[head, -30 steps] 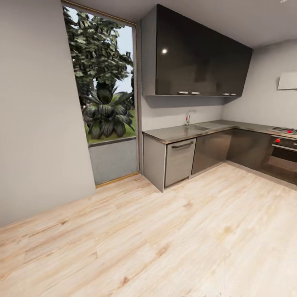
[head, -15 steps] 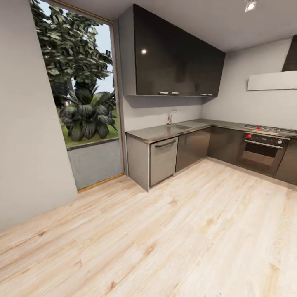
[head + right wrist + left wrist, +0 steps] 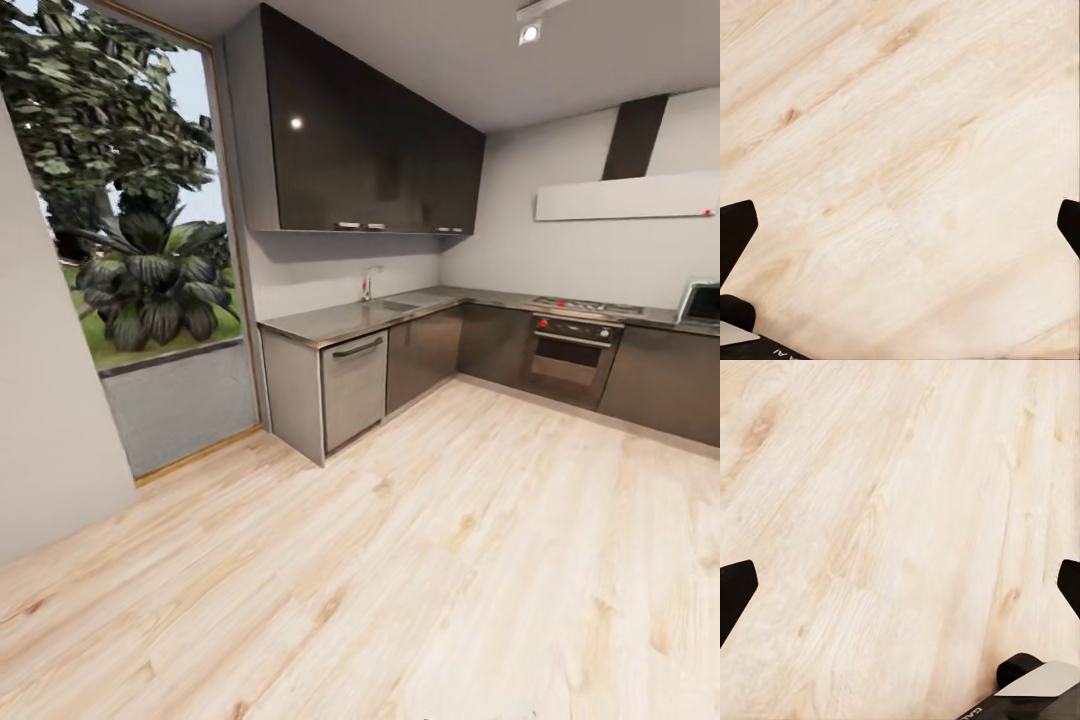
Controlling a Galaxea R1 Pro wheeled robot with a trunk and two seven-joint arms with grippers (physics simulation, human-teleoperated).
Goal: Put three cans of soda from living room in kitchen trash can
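Observation:
I am in the kitchen: a grey steel counter point(image 3: 330, 322) with a sink and tap point(image 3: 368, 283) runs under dark glossy wall cabinets point(image 3: 370, 160), over a light wood floor point(image 3: 450, 560). The cans of soda and the tash can are out of view. My left gripper point(image 3: 902, 585) hangs open over bare floorboards, one dark fingertip point(image 3: 735, 589) at each side of its wrist view and nothing between them. My right gripper point(image 3: 900, 225) is open the same way above the floor, holding nothing.
A tall window point(image 3: 130, 250) with plants outside stands left of the counter, beside a grey wall point(image 3: 40, 450). A dishwasher front point(image 3: 353, 385) closes the counter's near end. An oven point(image 3: 570, 355) and a range hood point(image 3: 625, 195) line the far right wall.
The head camera has swung to the right: the window and counter slid left in the picture, and the oven, hob and range hood came more fully into view. Nothing in the room itself moved.

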